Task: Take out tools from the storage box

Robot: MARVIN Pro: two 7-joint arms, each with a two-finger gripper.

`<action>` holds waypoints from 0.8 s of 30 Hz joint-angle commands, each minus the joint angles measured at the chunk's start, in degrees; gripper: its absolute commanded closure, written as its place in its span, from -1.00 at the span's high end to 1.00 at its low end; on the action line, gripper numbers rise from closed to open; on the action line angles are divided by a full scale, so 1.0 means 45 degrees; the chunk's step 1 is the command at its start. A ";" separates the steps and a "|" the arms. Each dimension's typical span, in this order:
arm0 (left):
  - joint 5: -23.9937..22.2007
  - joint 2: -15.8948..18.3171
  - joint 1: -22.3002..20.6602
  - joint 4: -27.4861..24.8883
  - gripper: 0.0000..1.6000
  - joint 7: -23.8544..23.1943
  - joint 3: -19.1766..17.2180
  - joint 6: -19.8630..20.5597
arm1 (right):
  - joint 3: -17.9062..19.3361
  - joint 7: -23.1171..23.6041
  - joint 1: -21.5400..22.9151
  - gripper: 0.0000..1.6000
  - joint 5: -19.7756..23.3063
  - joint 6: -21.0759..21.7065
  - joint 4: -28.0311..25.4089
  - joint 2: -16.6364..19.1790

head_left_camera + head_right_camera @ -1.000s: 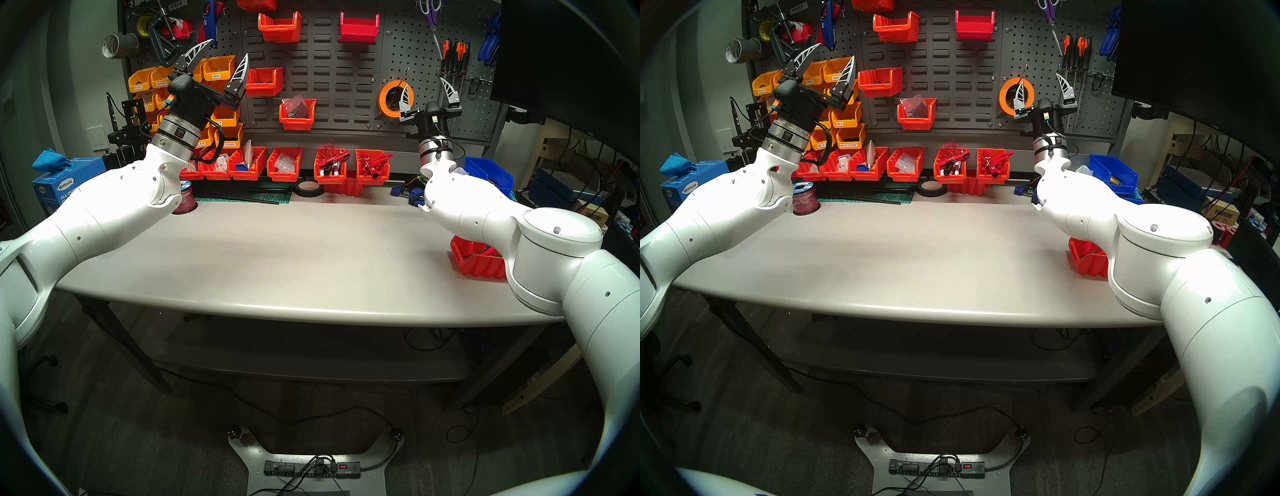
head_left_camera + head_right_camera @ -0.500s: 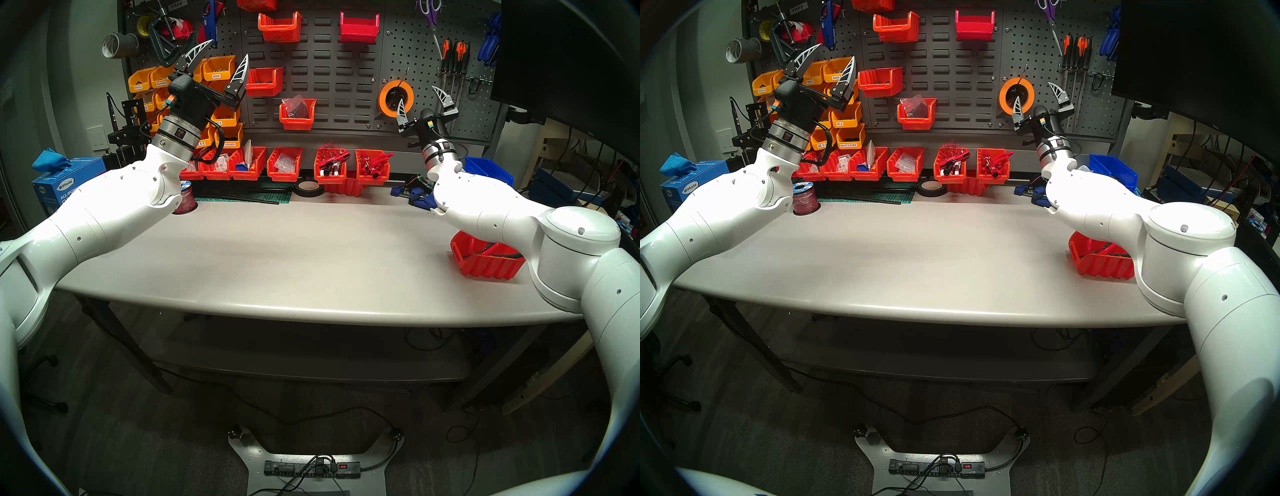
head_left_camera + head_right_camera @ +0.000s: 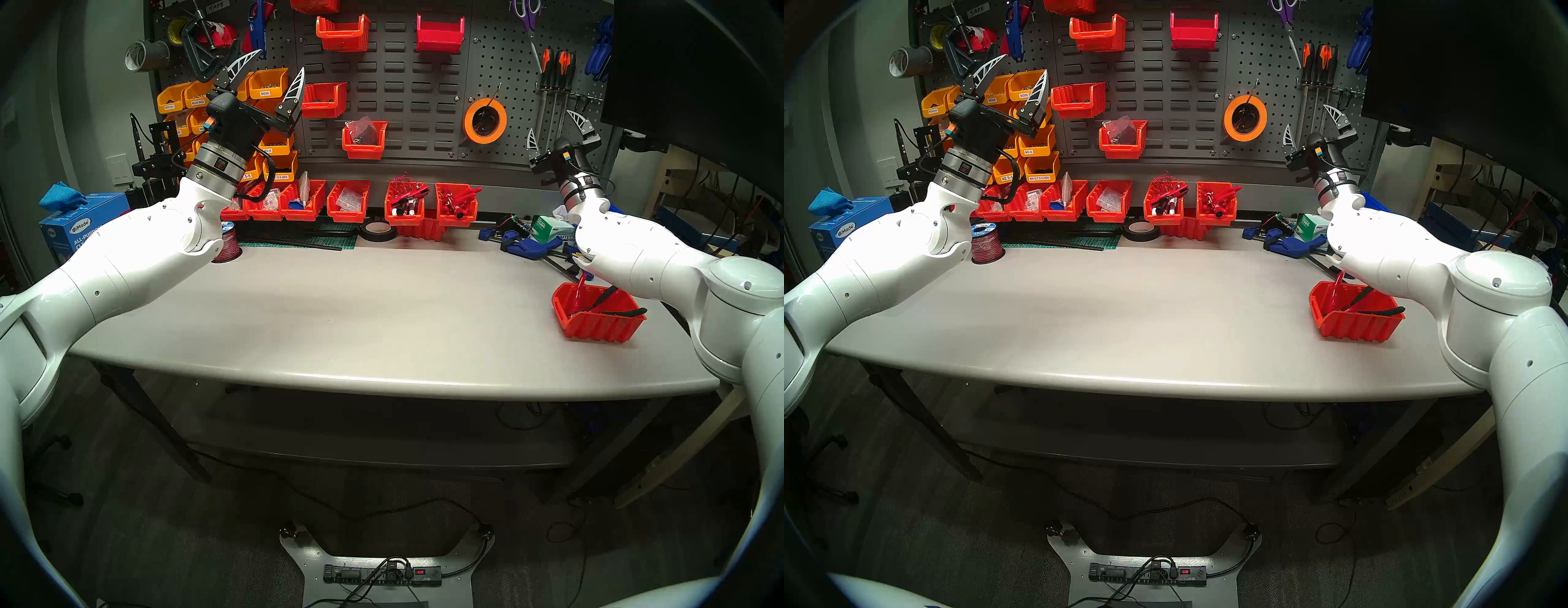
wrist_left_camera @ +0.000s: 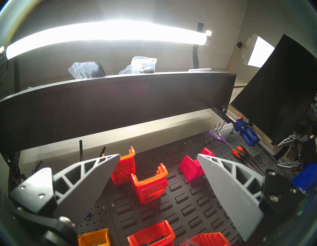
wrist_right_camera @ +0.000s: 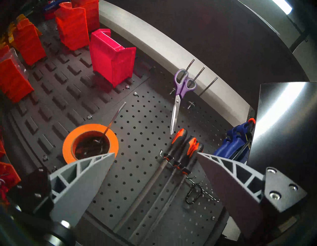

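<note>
The right gripper [image 3: 556, 135] is raised high at the right rear of the workbench, its two grey ribbed fingers [image 5: 80, 182] spread wide with nothing between them, pointing up at the dark pegboard [image 5: 140, 130]. In its wrist view the fingers frame a set of orange-and-black-handled files or drivers [image 5: 178, 154] hanging on the board, with an orange tape roll [image 5: 90, 144] to one side, purple scissors [image 5: 180, 96] above and blue clamps [image 5: 236, 144] by a dark monitor [image 5: 283, 137]. The left gripper [image 3: 271, 74] is likewise lifted at the left rear, fingers [image 4: 82, 182] parted and empty, aimed at the louvred panel where red-orange bins [image 4: 149, 183] hang, in front of yellow bins [image 3: 263, 85]. Below the right forearm, on the grey table [image 3: 339, 305] near its right front corner, sits the small red-orange storage box [image 3: 598, 318], well apart from both grippers. Inside it the red-handled flush cutters [image 3: 578, 297] lean against the back corner, one handle poking above the rim, and the dark-handled pliers [image 3: 623, 313] lie across the box with one handle sticking out over its right edge. Behind the box, blue bar clamps [image 3: 530, 246] lie on the table beside a green-and-white tissue box [image 3: 547, 225]. A row of red-orange bins [image 3: 348, 204] lines the back of the table, with a black tape roll [image 3: 377, 231] and a red wire spool [image 3: 227, 248] in front.
</note>
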 commanded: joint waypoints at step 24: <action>-0.0015 0.0021 -0.0165 -0.0012 1.00 0.0003 -0.0144 0.0007 | -0.0373 0.1690 0.1495 1.00 -0.0210 0.0172 -0.3721 0.4356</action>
